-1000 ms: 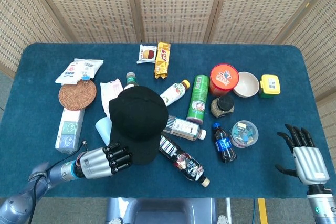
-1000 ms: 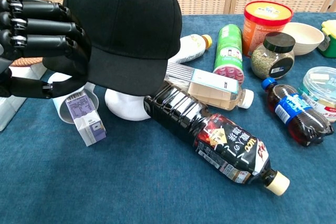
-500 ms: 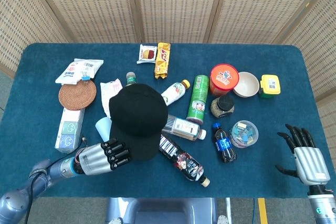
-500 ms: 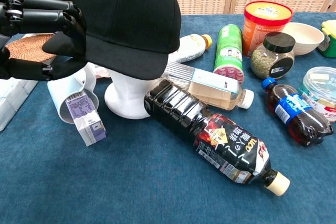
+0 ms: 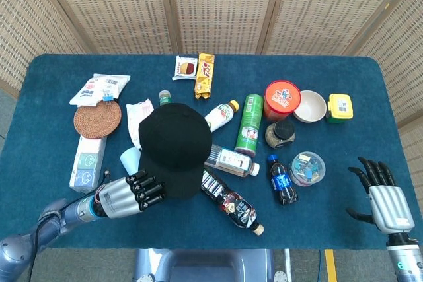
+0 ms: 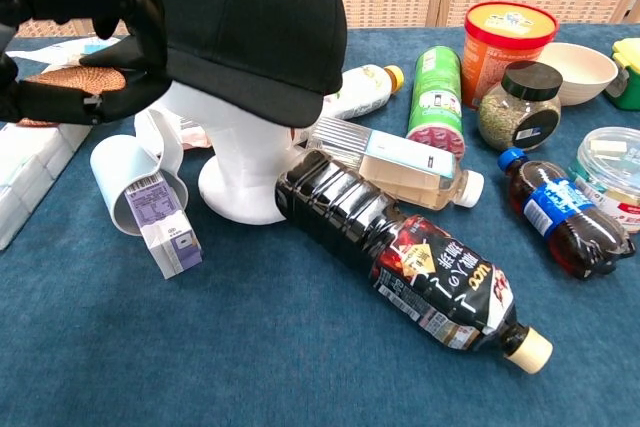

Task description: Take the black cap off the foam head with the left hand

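Note:
The black cap (image 5: 176, 148) (image 6: 245, 22) is tilted up at its brim and still covers the top of the white foam head (image 6: 232, 162), whose face and base show below it. My left hand (image 5: 129, 194) (image 6: 70, 32) grips the cap's brim, fingers over the top and thumb beneath. The foam head stands upright on the blue table. My right hand (image 5: 383, 196) hovers at the table's near right corner, fingers spread, holding nothing.
A dark coffee bottle (image 6: 400, 252) lies against the foam head's base. A tipped white cup (image 6: 130, 187) and small carton (image 6: 168, 237) lie to its left. Bottles, a green can (image 6: 432, 92), jars, a bowl (image 5: 309, 105) and snacks crowd the middle and right.
My left hand has lifted the cap's brim upward, exposing more of the foam head's face and neck. The right hand has stayed still.

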You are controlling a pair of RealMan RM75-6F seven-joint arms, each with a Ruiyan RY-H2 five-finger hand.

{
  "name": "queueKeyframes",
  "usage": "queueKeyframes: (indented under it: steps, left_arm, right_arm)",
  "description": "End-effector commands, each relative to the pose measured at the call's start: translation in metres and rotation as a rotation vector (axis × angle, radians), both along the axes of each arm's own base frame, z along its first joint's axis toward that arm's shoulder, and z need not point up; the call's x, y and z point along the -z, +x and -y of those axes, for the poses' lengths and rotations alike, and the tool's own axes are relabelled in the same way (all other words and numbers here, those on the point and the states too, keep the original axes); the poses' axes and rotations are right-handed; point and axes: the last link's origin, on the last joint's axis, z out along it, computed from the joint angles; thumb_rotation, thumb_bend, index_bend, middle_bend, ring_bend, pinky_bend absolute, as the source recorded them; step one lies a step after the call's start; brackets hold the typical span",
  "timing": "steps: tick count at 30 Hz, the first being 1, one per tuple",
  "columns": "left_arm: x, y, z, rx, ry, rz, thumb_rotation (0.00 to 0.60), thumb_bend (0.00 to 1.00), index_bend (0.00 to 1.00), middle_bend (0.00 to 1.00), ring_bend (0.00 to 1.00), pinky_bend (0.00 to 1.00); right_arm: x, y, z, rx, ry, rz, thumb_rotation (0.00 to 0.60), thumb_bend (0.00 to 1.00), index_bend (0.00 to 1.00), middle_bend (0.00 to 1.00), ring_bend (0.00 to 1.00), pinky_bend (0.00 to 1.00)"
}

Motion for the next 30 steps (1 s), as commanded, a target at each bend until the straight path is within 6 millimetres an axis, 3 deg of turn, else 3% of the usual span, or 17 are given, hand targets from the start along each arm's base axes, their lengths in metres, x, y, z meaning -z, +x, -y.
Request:
queueKeyframes:
  steps: [1,20,30]
  left_arm:
    - [-0.008,0.014,-0.002,0.015,0.028,0.023,0.6,0.69,0.83,0.77,0.67,0.79]
    - [-0.046,0.081,-0.011,-0.007,0.094,0.089,0.6,0.67,0.84,0.77,0.67,0.79]
    - [-0.063,0.097,-0.038,-0.042,0.181,0.104,0.6,0.67,0.84,0.77,0.67,0.79]
  right_arm:
    - [0.0,0.0,0.0,0.0,-0.001,0.001,0.6,0.02,0.2,0.05,0.05,0.0]
    - [-0.001,0.0,0.0,0.001,0.002,0.005,0.6,0.02,0.19,0.05,0.05,0.0]
    - [0.005,-0.002,0.001,0.011,0.019,-0.009,0.6,0.02,0.2,0.05,0.05,0.0]
